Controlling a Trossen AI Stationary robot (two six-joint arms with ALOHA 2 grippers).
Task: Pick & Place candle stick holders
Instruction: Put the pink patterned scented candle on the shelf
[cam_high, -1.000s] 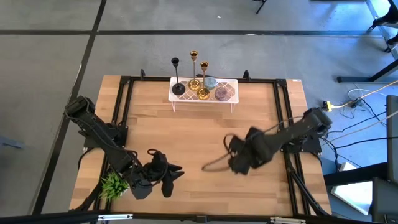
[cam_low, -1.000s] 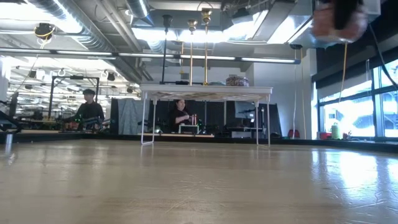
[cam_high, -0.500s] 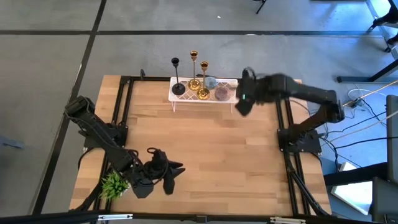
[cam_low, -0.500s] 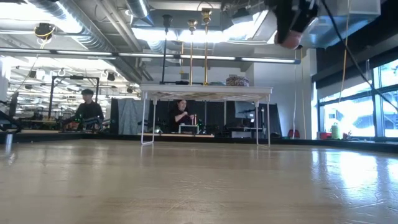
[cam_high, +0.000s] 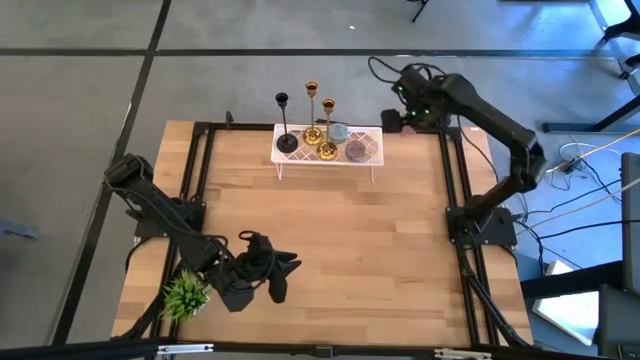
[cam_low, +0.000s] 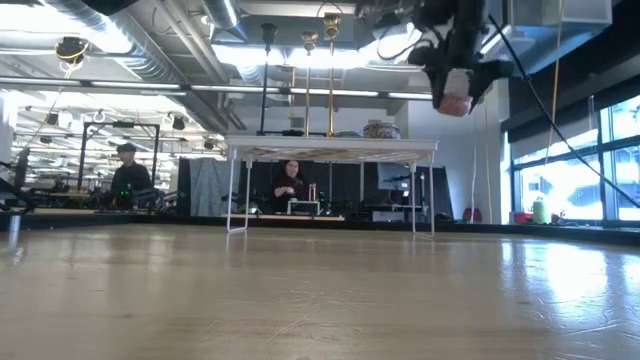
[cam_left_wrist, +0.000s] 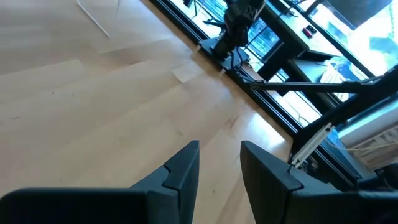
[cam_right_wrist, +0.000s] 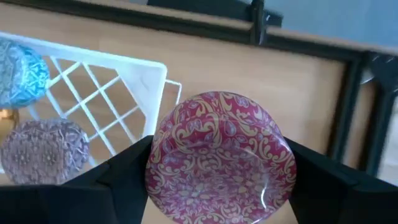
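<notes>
Three candle stick holders stand on their round bases on a white wire rack (cam_high: 365, 150) at the table's far edge: a black one (cam_high: 284, 120) and two gold ones (cam_high: 311, 108) (cam_high: 328, 125). My right gripper (cam_high: 411, 102) hangs high beside the rack's right end. It is shut on a red, cream-patterned round piece (cam_right_wrist: 217, 155), which the low view shows as a pinkish round piece (cam_low: 455, 103). My left gripper (cam_high: 272, 275) waits open near the table's near left, with nothing between its fingers (cam_left_wrist: 186, 168). My right gripper pinches the red round piece between its two fingers, which sit on opposite sides of its rim (cam_right_wrist: 154, 158). The fingers point steeply down. The piece hangs below them, lifted clear, over the wood next to the rack's corner (cam_right_wrist: 155, 71).
A blue round piece (cam_right_wrist: 22, 71) and a purple one (cam_right_wrist: 43, 149) lie on the rack. A small green plant (cam_high: 185, 295) stands at the near left corner. Black frame rails (cam_high: 455, 170) run along the table's sides. People sit in the room beyond (cam_low: 290, 185).
My right gripper has swung from the table's right middle toward the far edge, rising and rolling its wrist. It now hangs by the rack's right end, and the red round piece has stayed in its fingers.
</notes>
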